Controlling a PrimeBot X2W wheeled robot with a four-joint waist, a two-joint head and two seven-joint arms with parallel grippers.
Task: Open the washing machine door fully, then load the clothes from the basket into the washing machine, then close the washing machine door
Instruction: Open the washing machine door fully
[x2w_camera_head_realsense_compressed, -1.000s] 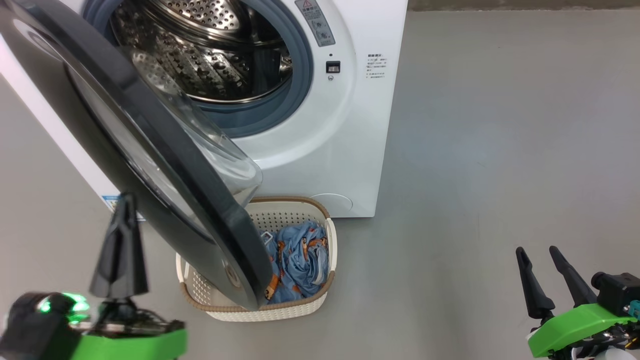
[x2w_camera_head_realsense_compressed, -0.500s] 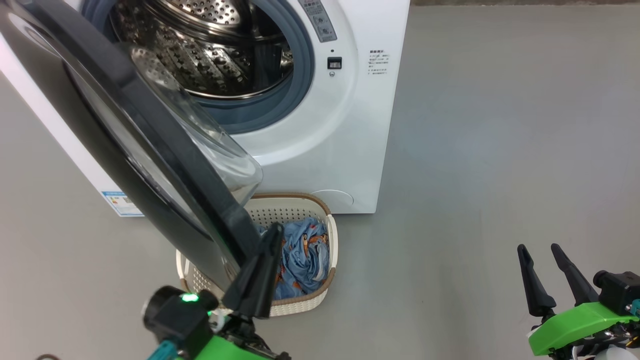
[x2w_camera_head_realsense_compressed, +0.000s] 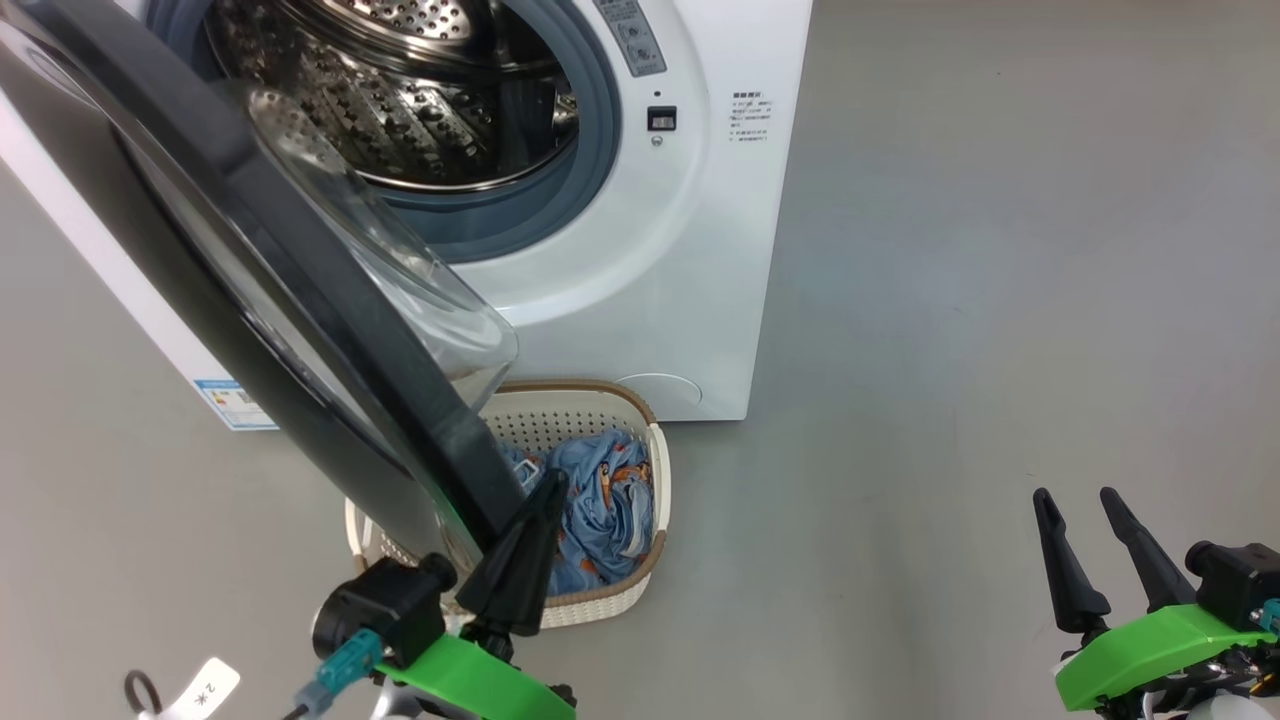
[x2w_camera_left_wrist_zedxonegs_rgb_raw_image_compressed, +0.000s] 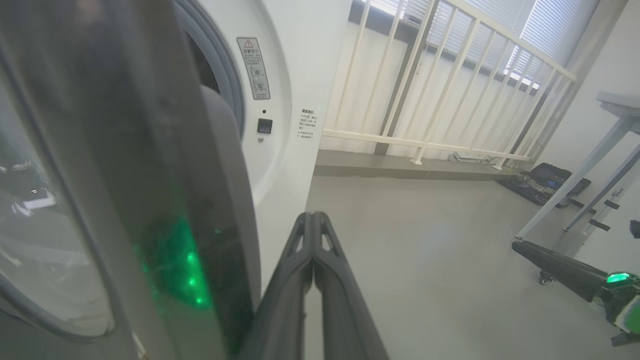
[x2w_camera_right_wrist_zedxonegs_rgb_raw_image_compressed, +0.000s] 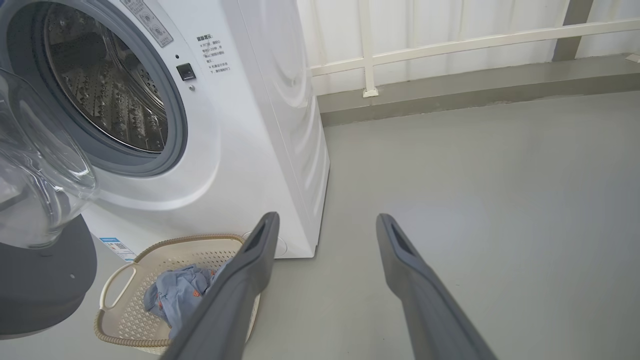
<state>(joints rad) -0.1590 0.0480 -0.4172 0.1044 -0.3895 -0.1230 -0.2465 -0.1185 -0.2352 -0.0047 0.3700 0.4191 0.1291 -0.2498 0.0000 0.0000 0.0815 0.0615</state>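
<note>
**Washing machine.** The washing machine stands on the grey floor. Its steel drum is exposed inside the grey-blue gasket. A small blue label sits at the lower left corner of the cabinet.

**Door.** The door is swung out from the left side of the opening and stands partly open. Its glass bowl faces the drum. In the head view the lower part of the black rim covers the left portion of the basket.

**Basket and clothes.** The basket rests on the floor directly in front of the washing machine, below the opening. The clothes lie bunched inside it, toward its right side.

**Left hand.** The left hand is clenched: its two fingers press together along their length and grasp nothing. The tips sit just beside the lower edge of the door rim, in front of the basket as the head view shows it. Whether they touch the rim cannot be determined. A green glow reflects on the door's face in the left wrist view.

**Right hand.** The right hand is released, fingers spread wide, grasping nothing. It hangs above bare floor, well apart from the basket and the washing machine. A white railing runs along the wall behind.
</note>
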